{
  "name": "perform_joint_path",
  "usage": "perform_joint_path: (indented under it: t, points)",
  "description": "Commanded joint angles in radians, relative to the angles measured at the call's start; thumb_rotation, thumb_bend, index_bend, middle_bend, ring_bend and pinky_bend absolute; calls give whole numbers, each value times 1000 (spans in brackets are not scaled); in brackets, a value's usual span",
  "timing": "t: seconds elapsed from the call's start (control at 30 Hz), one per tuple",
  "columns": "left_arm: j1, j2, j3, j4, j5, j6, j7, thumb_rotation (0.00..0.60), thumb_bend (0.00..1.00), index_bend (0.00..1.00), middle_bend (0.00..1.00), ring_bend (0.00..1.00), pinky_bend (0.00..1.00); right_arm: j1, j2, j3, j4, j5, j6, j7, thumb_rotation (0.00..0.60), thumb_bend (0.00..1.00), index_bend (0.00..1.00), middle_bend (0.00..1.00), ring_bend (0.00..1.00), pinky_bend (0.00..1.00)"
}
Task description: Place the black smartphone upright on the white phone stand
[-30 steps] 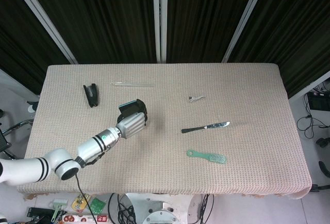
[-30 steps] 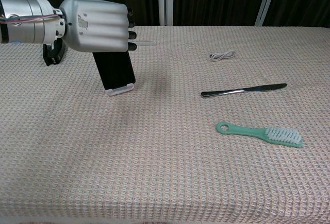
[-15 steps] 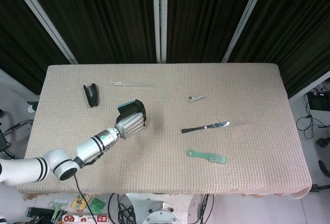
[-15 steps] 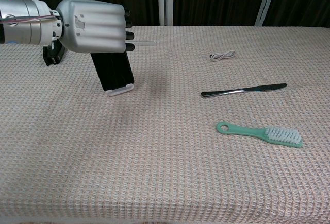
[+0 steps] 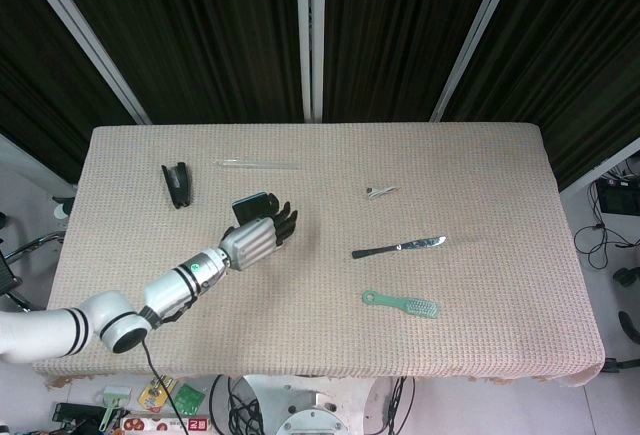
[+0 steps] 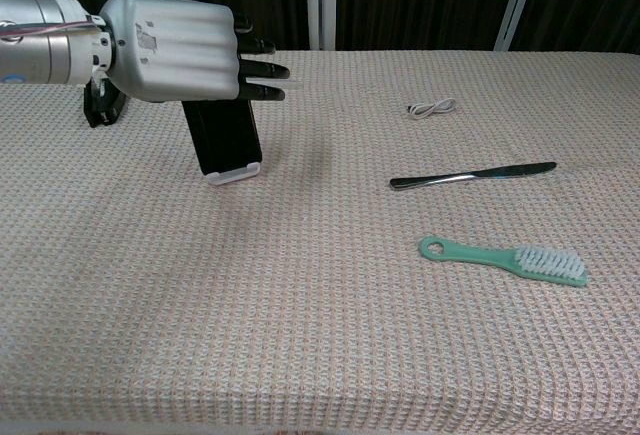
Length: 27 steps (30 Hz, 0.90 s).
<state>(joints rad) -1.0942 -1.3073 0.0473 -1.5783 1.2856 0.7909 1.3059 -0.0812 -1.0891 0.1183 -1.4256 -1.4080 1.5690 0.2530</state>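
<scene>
Left hand [image 6: 175, 47] fingers [image 6: 262, 72] now stretched out apart by one phone [image 6: 225, 138], where before they curled over it; phone leans upright on one stand [image 6: 234, 173]. One knife [image 6: 472, 175], one brush [image 6: 503, 260], one cable [image 6: 431, 108]

The table [image 6: 320, 335] is covered in a rough, waffle-weave beige cloth, totally matt. The left hand [image 6: 175, 47] has a smooth silvery shell with a satin sheen and dark fingers [image 6: 262, 72]. The black smartphone [image 6: 224, 137] looks glossy, the knife [image 6: 470, 175] is shiny metal, and the green brush [image 6: 503, 260] is plain plastic.
</scene>
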Motion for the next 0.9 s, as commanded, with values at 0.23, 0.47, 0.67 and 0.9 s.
perform_joint_path:
  t: [0.23, 0.47, 0.67, 0.9]
  points:
    - [97, 91, -25, -165, -22, 161, -134, 600, 93, 0, 0, 55, 201, 3, -1, -1, -1, -8, 1, 1, 600, 176, 0, 0, 0, 0]
    - [352, 236, -9, -350, 45, 468, -553, 600, 71, 0, 0, 54, 200, 2, -7, -2, 9, -5, -1, 4, 600, 176, 0, 0, 0, 0]
    - [636, 237, 47, -232, 48, 708, -1021, 575, 11, 0, 2, 54, 201, 13, -29, -38, 57, -65, -9, -17, 600, 155, 0, 0, 0, 0]
    - [898, 113, 149, 38, 142, 893, -1207, 494, 11, 0, 7, 53, 201, 17, -84, -72, 114, -120, 1, -43, 600, 145, 0, 0, 0, 0]
